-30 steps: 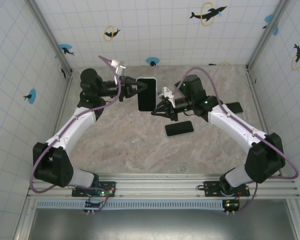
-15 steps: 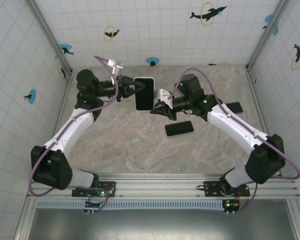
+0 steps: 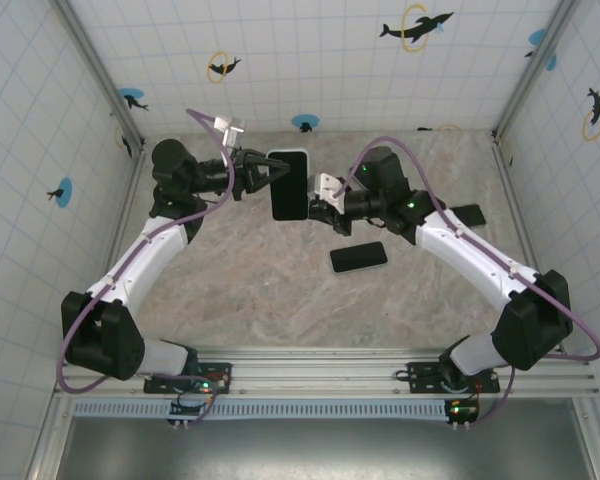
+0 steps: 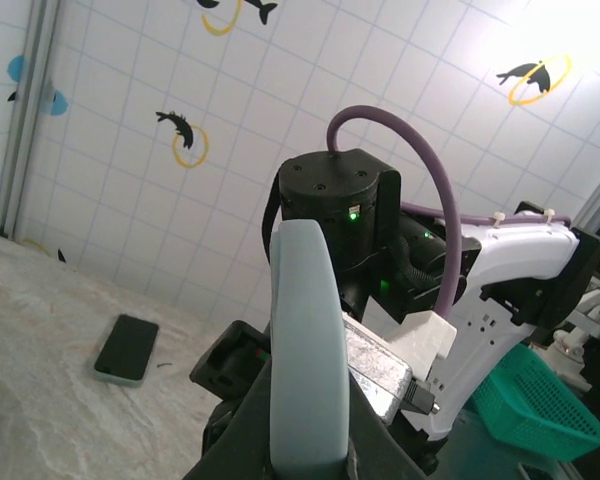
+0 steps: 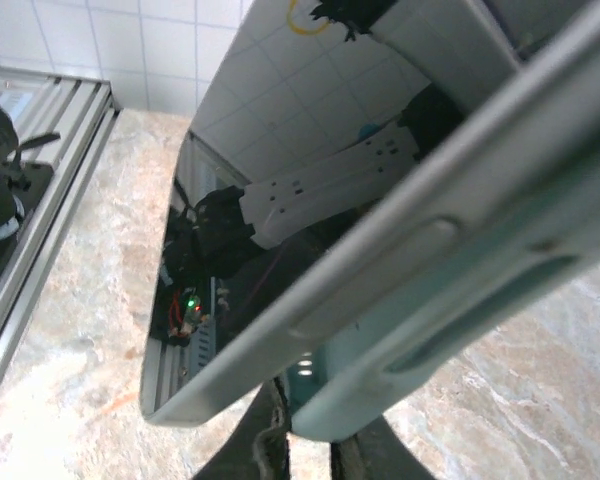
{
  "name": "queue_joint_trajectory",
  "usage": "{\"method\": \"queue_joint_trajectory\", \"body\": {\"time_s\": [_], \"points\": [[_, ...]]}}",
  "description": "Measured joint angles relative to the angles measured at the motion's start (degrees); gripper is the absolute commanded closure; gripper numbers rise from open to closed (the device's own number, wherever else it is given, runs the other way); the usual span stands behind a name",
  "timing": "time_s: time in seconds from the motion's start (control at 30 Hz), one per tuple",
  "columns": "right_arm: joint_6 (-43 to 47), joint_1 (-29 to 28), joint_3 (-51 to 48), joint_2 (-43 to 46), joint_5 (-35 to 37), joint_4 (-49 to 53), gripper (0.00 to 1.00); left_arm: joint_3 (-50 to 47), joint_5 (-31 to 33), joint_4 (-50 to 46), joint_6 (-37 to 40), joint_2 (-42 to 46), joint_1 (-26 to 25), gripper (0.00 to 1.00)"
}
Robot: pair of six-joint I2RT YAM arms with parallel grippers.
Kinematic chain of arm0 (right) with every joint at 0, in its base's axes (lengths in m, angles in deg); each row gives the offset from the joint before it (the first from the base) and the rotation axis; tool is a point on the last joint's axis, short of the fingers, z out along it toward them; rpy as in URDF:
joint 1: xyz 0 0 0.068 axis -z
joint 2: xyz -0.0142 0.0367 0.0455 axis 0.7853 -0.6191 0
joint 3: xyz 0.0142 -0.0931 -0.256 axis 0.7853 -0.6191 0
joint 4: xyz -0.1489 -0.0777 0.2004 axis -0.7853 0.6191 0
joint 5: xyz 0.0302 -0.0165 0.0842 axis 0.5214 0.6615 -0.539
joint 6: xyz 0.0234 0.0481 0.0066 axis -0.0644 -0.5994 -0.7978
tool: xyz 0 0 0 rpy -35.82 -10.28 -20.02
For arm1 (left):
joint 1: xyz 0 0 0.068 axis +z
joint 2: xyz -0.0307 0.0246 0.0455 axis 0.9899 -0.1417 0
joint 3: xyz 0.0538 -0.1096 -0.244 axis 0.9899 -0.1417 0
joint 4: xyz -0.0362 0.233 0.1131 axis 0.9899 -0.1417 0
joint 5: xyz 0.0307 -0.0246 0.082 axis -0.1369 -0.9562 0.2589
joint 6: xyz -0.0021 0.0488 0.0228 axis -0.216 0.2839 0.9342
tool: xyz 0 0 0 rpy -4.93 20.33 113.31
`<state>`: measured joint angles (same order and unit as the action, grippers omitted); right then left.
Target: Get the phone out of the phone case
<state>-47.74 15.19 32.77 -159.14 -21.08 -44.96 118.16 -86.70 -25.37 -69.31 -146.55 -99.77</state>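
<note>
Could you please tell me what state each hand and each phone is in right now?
Phone: held off the table, still in its case.
Left hand: shut on the phone.
Right hand: at the phone's edge; grip unclear.
Second phone: flat on the table, screen dark.
Third phone: flat on the table, cased.

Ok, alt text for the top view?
Two arms meet over a marble table: the left hand grips a cased phone by its left edge, the right hand at its right edge. A second phone and third phone lie nearby.
</note>
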Motion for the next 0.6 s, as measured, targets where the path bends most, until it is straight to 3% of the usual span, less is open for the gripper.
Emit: {"method": "queue_joint_trajectory", "body": {"time_s": [0.37, 0.6], "points": [[-21.88, 1.07, -10.10, 3.19, -4.94, -23.71, 0.68, -0.04, 0.72, -0.37, -2.27, -0.15, -0.90, 1.00], [-39.36, 1.42, -18.14, 4.92, -4.17, -39.56, 0.62, -0.13, 5.77, -0.20, -9.88, -0.22, -0.94, 1.00]]}}
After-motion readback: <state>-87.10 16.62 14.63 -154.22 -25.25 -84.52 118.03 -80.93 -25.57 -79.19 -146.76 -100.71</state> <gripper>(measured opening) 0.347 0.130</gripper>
